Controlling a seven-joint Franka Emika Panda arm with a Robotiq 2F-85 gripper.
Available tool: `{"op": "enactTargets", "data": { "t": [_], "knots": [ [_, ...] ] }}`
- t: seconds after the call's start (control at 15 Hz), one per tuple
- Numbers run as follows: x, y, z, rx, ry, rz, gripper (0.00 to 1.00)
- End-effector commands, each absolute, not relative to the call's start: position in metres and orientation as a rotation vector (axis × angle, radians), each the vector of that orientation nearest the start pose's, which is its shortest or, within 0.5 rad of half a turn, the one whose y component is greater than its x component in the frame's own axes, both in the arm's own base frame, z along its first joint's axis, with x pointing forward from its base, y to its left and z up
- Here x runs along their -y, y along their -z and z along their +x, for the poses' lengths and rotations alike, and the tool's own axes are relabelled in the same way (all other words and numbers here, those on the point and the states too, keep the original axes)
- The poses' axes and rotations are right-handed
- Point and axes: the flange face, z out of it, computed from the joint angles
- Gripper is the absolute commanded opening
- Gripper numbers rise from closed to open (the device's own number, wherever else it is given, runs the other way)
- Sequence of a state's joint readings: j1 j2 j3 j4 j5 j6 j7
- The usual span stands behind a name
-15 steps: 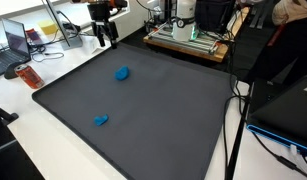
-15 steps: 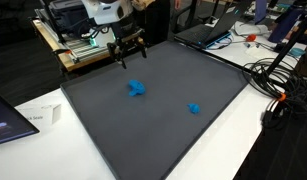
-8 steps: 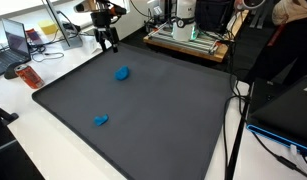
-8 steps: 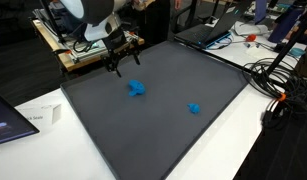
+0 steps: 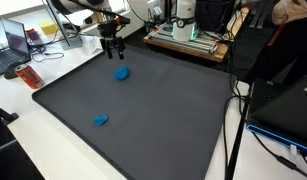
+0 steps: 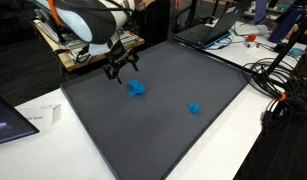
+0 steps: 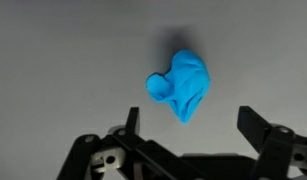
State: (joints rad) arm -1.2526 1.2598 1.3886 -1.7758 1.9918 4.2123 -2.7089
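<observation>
A lumpy blue object [image 7: 183,86] lies on the dark grey mat [image 5: 143,110], at the mat's far side in both exterior views [image 5: 121,73] [image 6: 137,88]. My gripper [image 7: 193,125] hangs open well above the mat, its two dark fingers [image 7: 255,125] standing wide with nothing between them; the blue lump lies just ahead of the gap. In the exterior views the gripper [image 5: 114,50] [image 6: 119,72] hovers over the mat to the side of the lump. A second, smaller blue piece [image 5: 101,120] [image 6: 194,108] rests apart on the mat.
A cluttered bench with equipment [image 5: 188,35] borders the mat's far edge. Laptops [image 5: 15,40] and an orange item [image 5: 30,76] lie on the white table beside it. Cables [image 6: 278,85] run along one side.
The arm has swung down and across from the mat's far edge, bringing the open gripper lower and nearer the larger blue lump, still well above it. Neither blue piece has moved.
</observation>
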Motion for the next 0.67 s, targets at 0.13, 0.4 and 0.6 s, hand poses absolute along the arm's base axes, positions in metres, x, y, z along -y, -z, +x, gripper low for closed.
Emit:
{"op": "enactTargets", "data": {
  "t": [0.13, 0.4, 0.6],
  "knots": [
    [0.173, -0.223, 0.488, -0.041, 0.268, -2.893, 1.0],
    [0.179, -0.224, 0.489, -0.029, 0.244, -2.918, 1.0],
    [0.187, -0.223, 0.485, -0.022, 0.22, -2.906, 1.0]
  ]
}}
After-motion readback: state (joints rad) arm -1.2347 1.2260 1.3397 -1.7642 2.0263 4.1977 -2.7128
